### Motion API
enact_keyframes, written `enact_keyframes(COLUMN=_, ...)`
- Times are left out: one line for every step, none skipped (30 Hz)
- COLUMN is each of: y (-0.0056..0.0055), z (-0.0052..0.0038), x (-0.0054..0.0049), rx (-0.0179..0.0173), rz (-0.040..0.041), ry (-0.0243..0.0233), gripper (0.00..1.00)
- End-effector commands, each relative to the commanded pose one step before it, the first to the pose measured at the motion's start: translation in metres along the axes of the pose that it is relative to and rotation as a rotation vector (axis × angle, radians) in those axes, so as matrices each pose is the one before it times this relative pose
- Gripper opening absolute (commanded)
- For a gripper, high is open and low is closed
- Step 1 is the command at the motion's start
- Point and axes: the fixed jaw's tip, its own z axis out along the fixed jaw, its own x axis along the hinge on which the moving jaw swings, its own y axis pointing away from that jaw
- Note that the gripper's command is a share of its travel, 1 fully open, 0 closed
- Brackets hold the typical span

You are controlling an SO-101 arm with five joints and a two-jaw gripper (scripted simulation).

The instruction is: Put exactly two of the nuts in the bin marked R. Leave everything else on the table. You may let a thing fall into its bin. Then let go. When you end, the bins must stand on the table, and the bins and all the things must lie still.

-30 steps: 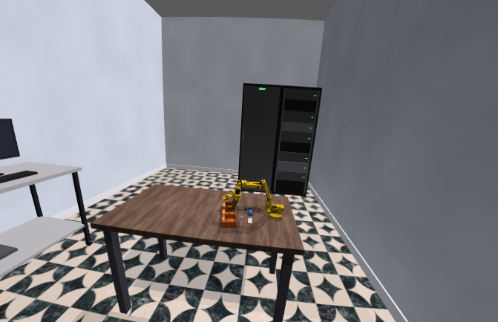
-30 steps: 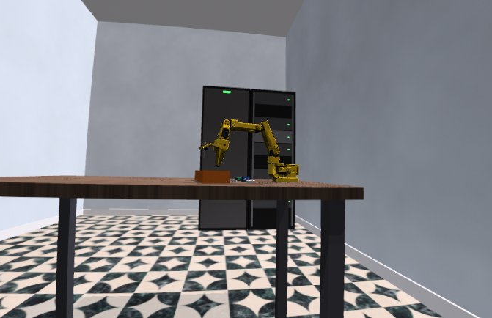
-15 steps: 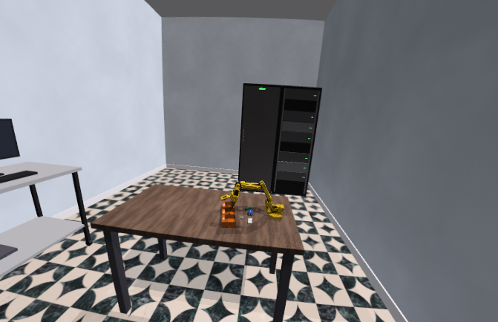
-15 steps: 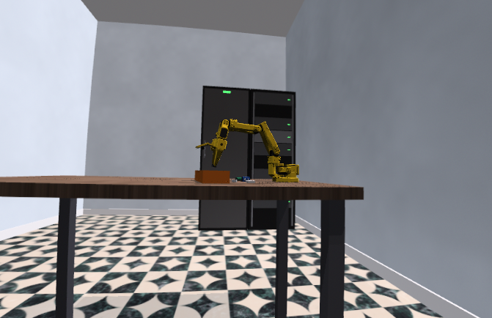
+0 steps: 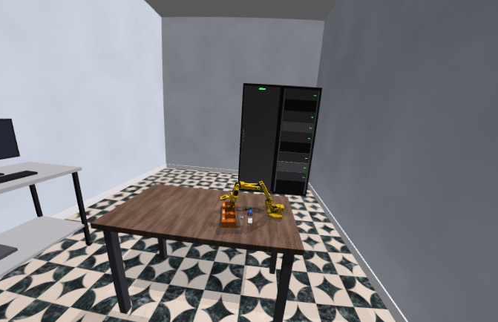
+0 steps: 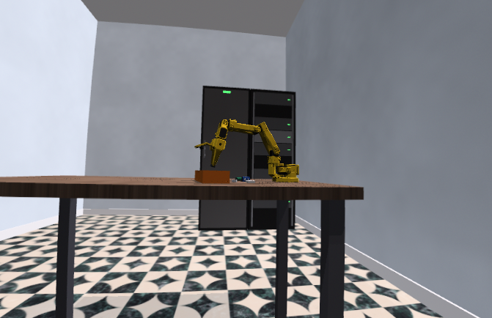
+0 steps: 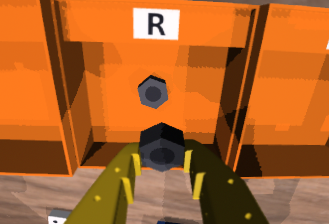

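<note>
Yellow gripper (image 7: 160,167) fills the near edge of the wrist view, its two jaws clenched on a dark hexagonal nut (image 7: 160,148); the held nut hangs over the near wall of the middle orange bin (image 7: 110,100); farther in, a second dark nut (image 7: 153,93) lies flat on that bin's floor, apart from the held one; on the bin's far wall sits a white label with the letter R (image 7: 156,23). Neighbouring orange bins stand touching on the left (image 7: 20,85) and on the right (image 7: 300,95); the right one carries a white label cut off at the frame edge, so its letter cannot be read. At the near left corner of the wrist view, part of a small white piece (image 7: 57,217) lies on the wood.

From the exterior view, the gripper (image 6: 213,163) points down above the orange bins (image 6: 212,176), clear of their rims; a few small objects (image 6: 243,179) lie on the brown wooden table (image 6: 103,185) between the bins and the arm's yellow base (image 6: 285,173), too small to identify; behind the table stands a black server cabinet (image 6: 224,108) against the grey far wall.
</note>
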Motion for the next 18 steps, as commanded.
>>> enact_keyframes(y=0.00176, z=-0.010613, x=-0.00914, rx=-0.00195, rz=0.00251, ry=-0.06178, gripper=0.00)
enact_keyframes(y=0.00000, z=0.000000, x=0.00000, rx=0.00000, rz=0.00000, ry=0.00000, gripper=0.00)
enact_keyframes(y=0.00000, z=0.000000, x=0.00000, rx=0.00000, rz=0.00000, ry=0.00000, gripper=0.00)
enact_keyframes(y=0.00000, z=0.000000, x=0.00000, rx=0.00000, rz=0.00000, ry=0.00000, gripper=0.00)
enact_keyframes(y=0.00000, z=0.000000, x=0.00000, rx=0.00000, rz=0.00000, ry=0.00000, gripper=0.00)
enact_keyframes(y=0.00000, z=0.000000, x=0.00000, rx=0.00000, rz=0.00000, ry=0.00000, gripper=0.00)
enact_keyframes(y=0.00000, z=0.000000, x=0.00000, rx=0.00000, rz=0.00000, ry=0.00000, gripper=0.00)
enact_keyframes(y=0.00000, z=0.000000, x=0.00000, rx=0.00000, rz=0.00000, ry=0.00000, gripper=0.00)
enact_keyframes(y=0.00000, z=0.000000, x=0.00000, rx=0.00000, rz=0.00000, ry=0.00000, gripper=0.00)
enact_keyframes(y=0.00000, z=0.000000, x=0.00000, rx=0.00000, rz=0.00000, ry=0.00000, gripper=0.00)
enact_keyframes(y=0.00000, z=0.000000, x=0.00000, rx=0.00000, rz=0.00000, ry=0.00000, gripper=0.00)
enact_keyframes(y=0.00359, z=-0.006715, x=-0.00615, rx=-0.00369, rz=0.00466, ry=-0.03674, gripper=0.00)
enact_keyframes(y=0.00000, z=0.000000, x=0.00000, rx=0.00000, rz=0.00000, ry=0.00000, gripper=0.00)
enact_keyframes(y=0.00000, z=0.000000, x=0.00000, rx=0.00000, rz=0.00000, ry=0.00000, gripper=0.00)
enact_keyframes(y=0.00000, z=0.000000, x=0.00000, rx=0.00000, rz=0.00000, ry=0.00000, gripper=0.00)
enact_keyframes(y=0.00000, z=0.000000, x=0.00000, rx=0.00000, rz=0.00000, ry=0.00000, gripper=0.00)
enact_keyframes(y=0.00000, z=0.000000, x=0.00000, rx=0.00000, rz=0.00000, ry=0.00000, gripper=0.00)
enact_keyframes(y=0.00000, z=0.000000, x=0.00000, rx=0.00000, rz=0.00000, ry=0.00000, gripper=0.00)
